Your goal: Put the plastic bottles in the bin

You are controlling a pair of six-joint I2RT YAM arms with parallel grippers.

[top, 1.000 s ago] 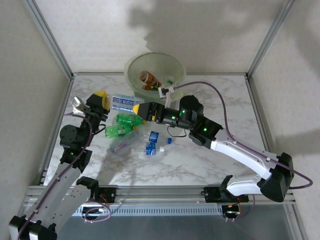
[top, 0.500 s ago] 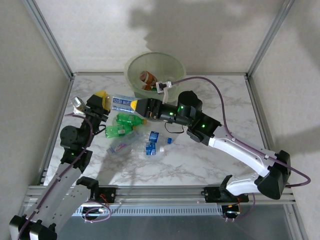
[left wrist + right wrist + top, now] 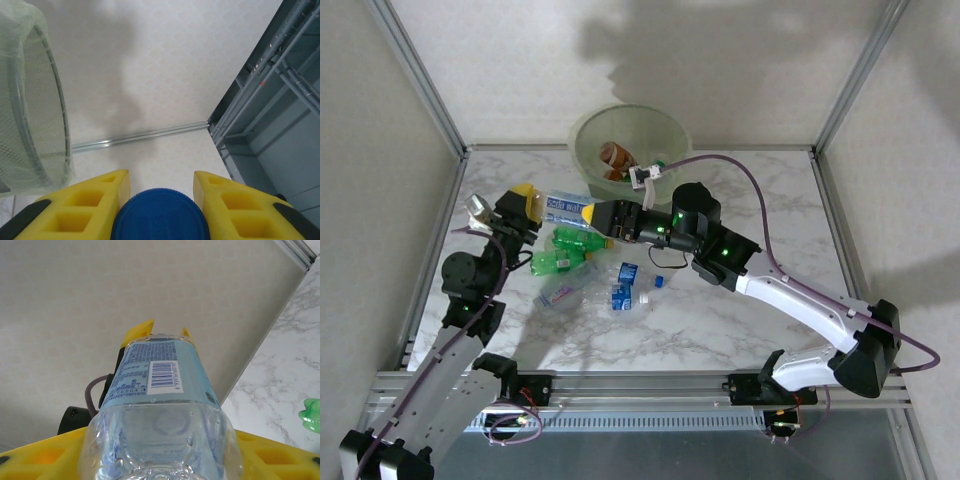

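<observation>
Left gripper [image 3: 161, 181] at 6 o'clock, yellow fingers [image 3: 95, 200] clamped either side of a blue bottle cap [image 3: 159, 215]; pale-green mesh-walled bin [image 3: 30, 125] at 9 o'clock, grey frame posts [image 3: 270, 115] at 3 o'clock, metal rail [image 3: 145, 136] across the white wall [image 3: 160, 60] base.

A lab robot cell: plain white panels [image 3: 720, 70] in aluminium framing [image 3: 417, 75] enclose a marble-patterned table [image 3: 720, 330] with a near mounting rail [image 3: 650, 385].

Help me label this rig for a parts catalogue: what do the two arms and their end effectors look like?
The left arm and right arm both have black joint housings and white links, with a purple cable running along each. Small green lights glow on the right arm's joints. The left end effector and right end effector have yellow fingers with rectangular pockets.
</observation>
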